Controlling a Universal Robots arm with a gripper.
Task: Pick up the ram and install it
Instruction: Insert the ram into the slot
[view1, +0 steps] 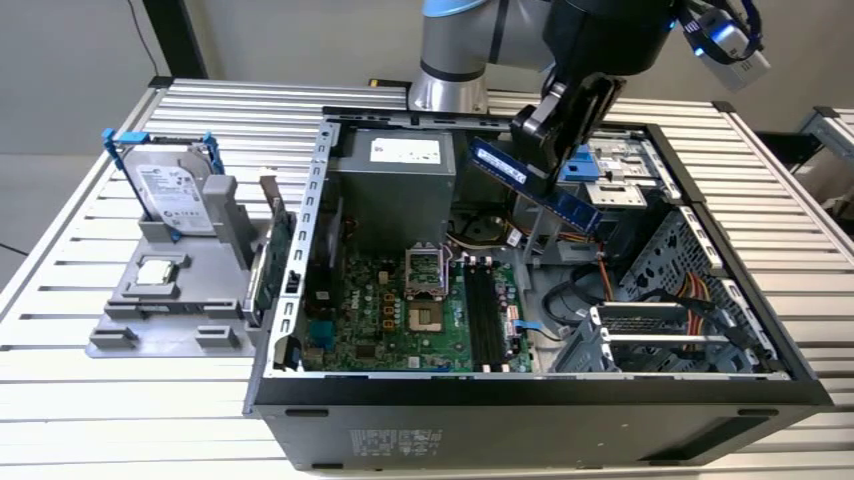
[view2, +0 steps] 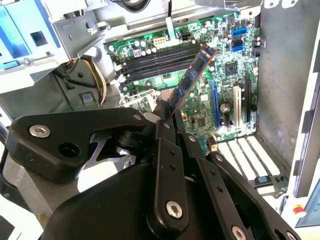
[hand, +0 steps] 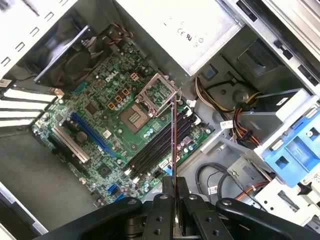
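Right up against the lens are my black finger linkages (view2: 170, 165), and between the tips my claw (hand: 174, 186) is pinched shut on the middle of the ram (view2: 192, 80). From the first wrist view the stick is edge-on, a thin line rising from between my fingers (hand: 164, 210). In the second wrist view you get its blue face and the row of chips, sticking out at a slant.

So the ram is up in the air, tilted, hanging above the open computer case (view1: 747, 330) and not touching anything but me. In the exterior view it sits over the far part of the case, close to the grey power supply (view1: 394, 165) and the blue drive bracket (view1: 581, 165).

Straight below is the green motherboard (view1: 387, 310) with its four black memory slots (hand: 160, 145) running side by side, all bare as far as I can see. Just beside them is the CPU socket (hand: 134, 117) with its metal frame (hand: 157, 92) flipped up. Bundles of orange and yellow cables (view1: 667, 290) lie toward the exterior view's right.

Outside the case, on the exterior view's left, a grey holder (view1: 167, 300) on the slatted metal table (view1: 80, 400) carries a silver hard drive (view1: 174, 195) standing upright in a blue frame, and a green card (view1: 274, 260) stands on edge just beside the case wall.
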